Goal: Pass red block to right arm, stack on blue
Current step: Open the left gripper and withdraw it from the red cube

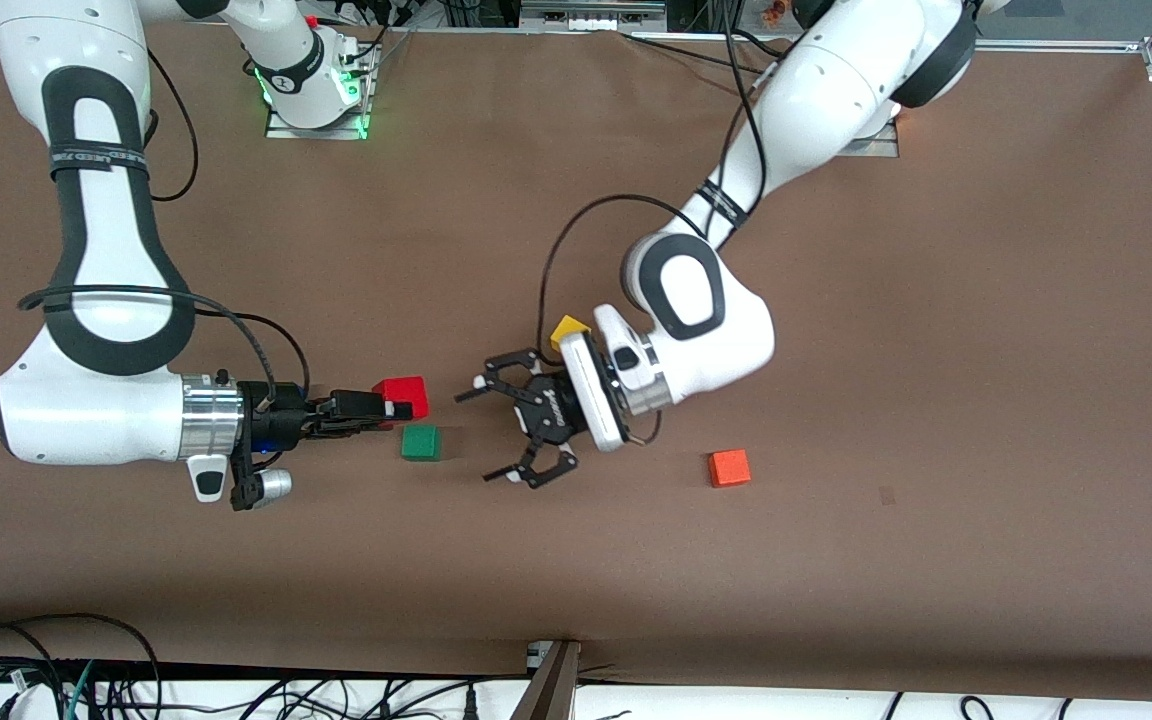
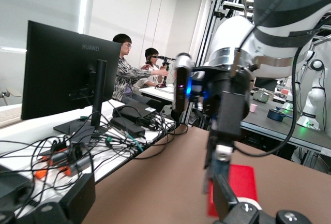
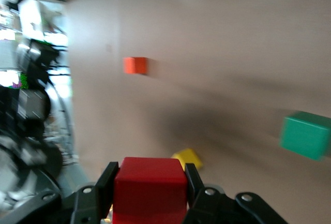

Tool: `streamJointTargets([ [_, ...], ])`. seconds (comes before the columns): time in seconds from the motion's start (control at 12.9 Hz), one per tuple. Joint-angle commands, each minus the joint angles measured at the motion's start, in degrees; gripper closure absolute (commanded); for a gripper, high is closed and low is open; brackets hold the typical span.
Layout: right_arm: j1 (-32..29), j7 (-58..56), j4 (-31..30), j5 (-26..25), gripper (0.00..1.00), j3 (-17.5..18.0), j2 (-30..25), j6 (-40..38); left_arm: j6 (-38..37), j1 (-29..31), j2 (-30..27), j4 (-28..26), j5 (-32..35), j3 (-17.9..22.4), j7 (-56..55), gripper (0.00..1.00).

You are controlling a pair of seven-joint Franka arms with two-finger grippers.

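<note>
My right gripper (image 1: 398, 410) has its jaws clamped on the red block (image 1: 404, 396), held high above the bench. My left gripper (image 1: 496, 432) hangs beside them, jaws spread and empty.

Showing four small cubes: one red block (image 1: 404, 393), one green cube (image 1: 421, 442), one orange cube (image 1: 729, 467) and one yellow cube (image 1: 567, 329). Showing one brown bench (image 1: 936, 350). Counting two white robot arms, the right arm (image 1: 96, 250) and the left arm (image 1: 796, 100), each carrying one gripper, making two: the right gripper (image 1: 391, 412) and the left gripper (image 1: 496, 435). Also showing one dark monitor (image 2: 67, 76) and two people (image 2: 124, 69) in the left wrist view.
</note>
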Motion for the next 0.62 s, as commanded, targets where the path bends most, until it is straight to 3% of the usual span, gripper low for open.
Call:
streamJointTargets([
  [0.0, 0.25, -0.58, 0.88, -10.79, 1.0, -0.06, 0.02, -0.1, -12.74, 6.7, -3.46, -9.28, 2.01, -0.44, 1.26, 0.0],
  [0.23, -0.11, -0.75, -0.08, -27.32, 1.0, 0.03, -0.51, -0.71, -26.4, 17.07, -5.14, -15.82, 11.47, -0.53, 13.26, 0.0],
  [0.54, -0.02, -0.67, -7.63, -38.85, 1.0, -0.06, -3.93, 1.03, -41.5, 33.06, -4.35, -18.55, 16.58, -0.18, 17.79, 0.0],
])
